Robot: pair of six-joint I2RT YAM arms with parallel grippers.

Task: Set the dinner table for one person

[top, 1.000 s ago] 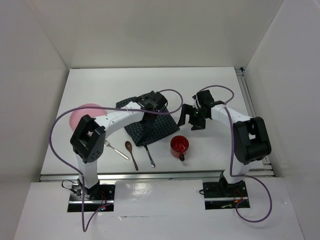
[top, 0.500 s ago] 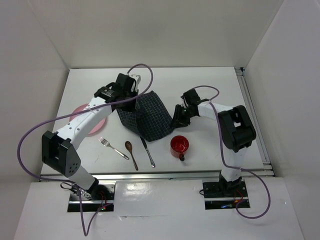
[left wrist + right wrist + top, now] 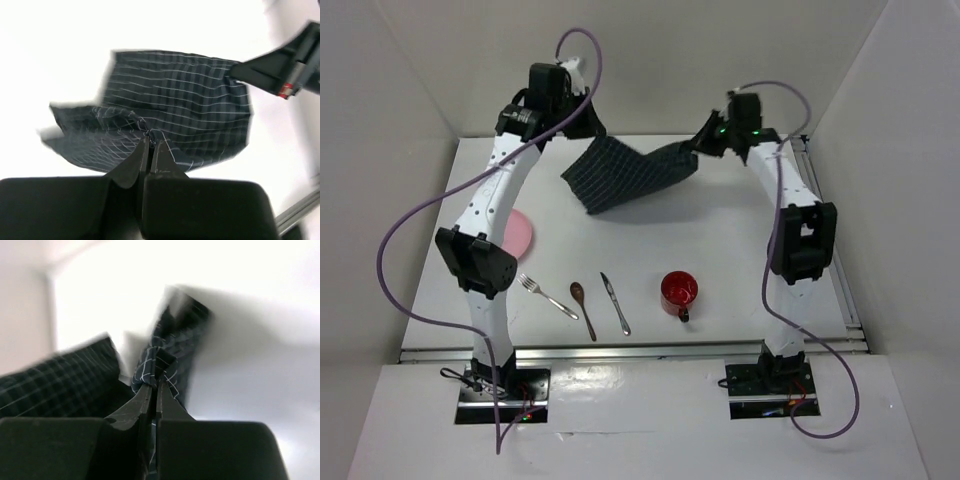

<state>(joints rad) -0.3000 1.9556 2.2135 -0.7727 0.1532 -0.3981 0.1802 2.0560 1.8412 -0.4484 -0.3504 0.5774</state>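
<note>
Two claws share one load: my left claw (image 3: pixel 150 139) is pinched shut on one edge of the checked mat (image 3: pixel 630 172), my right claw (image 3: pixel 154 386) clamps the opposite corner, and the cloth sags in the air between them above the far half of the white counter (image 3: pixel 740 230). I judge this the mat-laying step (fork (image 3: pixel 545 296), spoon (image 3: pixel 583 308), knife (image 3: pixel 615 302), red mug (image 3: pixel 679 290) and pink plate (image 3: pixel 519 234) lie nearer me). Next I'd lower both ends evenly, pulled taut, onto bare counter.

Checked mat (image 3: pixel 628 172) now off dinner table (image 3: pixel 720 235)
</note>
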